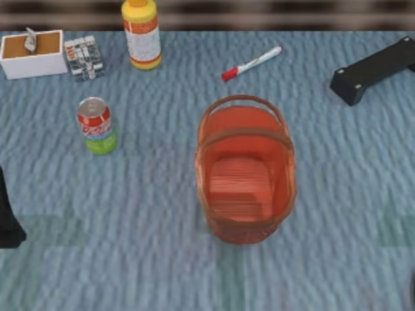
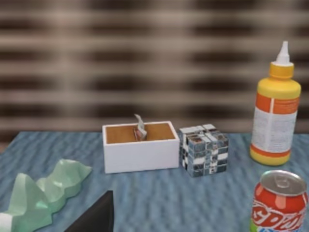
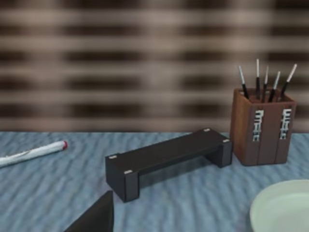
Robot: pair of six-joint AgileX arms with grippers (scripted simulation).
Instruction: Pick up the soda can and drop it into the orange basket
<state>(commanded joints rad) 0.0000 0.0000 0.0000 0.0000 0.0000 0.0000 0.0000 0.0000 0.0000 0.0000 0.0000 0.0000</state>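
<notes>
On the left part of the blue table (image 1: 337,194), the small red-and-green soda can (image 1: 97,125) stands upright, well apart from the empty oval orange woven basket (image 1: 285,146) at centre. Neither pincer shows enough to tell its opening; both arms sit parked at the table's edges.

1. The soda can (image 1: 96,125) stands upright on the table's left side, well apart from the basket. Its upper half is red with white script, its lower half lime green, and its silver top with the pull tab faces up. Nothing touches it.
2. In the left wrist view the soda can (image 2: 279,201) shows only in part, cut off by the frame's edge, with its silver lid and red band visible.
3. The orange basket (image 1: 244,170) sits near the table's middle, oval, orange-red and woven. Its two arched handles rise over the open mouth, and its inside shows a bare ribbed floor.
</notes>
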